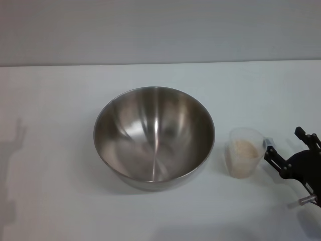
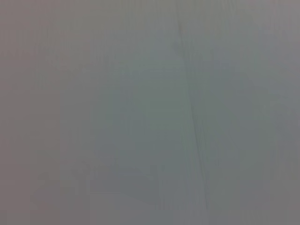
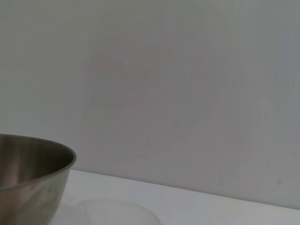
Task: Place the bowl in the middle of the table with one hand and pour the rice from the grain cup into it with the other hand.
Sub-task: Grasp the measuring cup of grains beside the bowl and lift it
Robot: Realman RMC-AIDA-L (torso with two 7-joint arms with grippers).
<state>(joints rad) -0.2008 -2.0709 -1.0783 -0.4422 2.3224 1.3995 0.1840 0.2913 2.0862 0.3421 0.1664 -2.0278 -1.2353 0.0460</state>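
reaching for the grain cup [image 1: 245, 151] near the table's [image 1: 50, 100] right edge, the right gripper [image 1: 286, 150] spreads wide beside its handle. bowl [image 1: 154, 135] sits mid-table, empty; next: close, lift, tip rice [image 1: 244, 150] in.

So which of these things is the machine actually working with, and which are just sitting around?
Part of the job:
- bowl, empty, mid-table
- grain cup, to the bowl's right
- rice inside the cup
- table
- right tool, open, beside the cup's handle

Just lying about:
- nothing else shows; the left tool is out of sight
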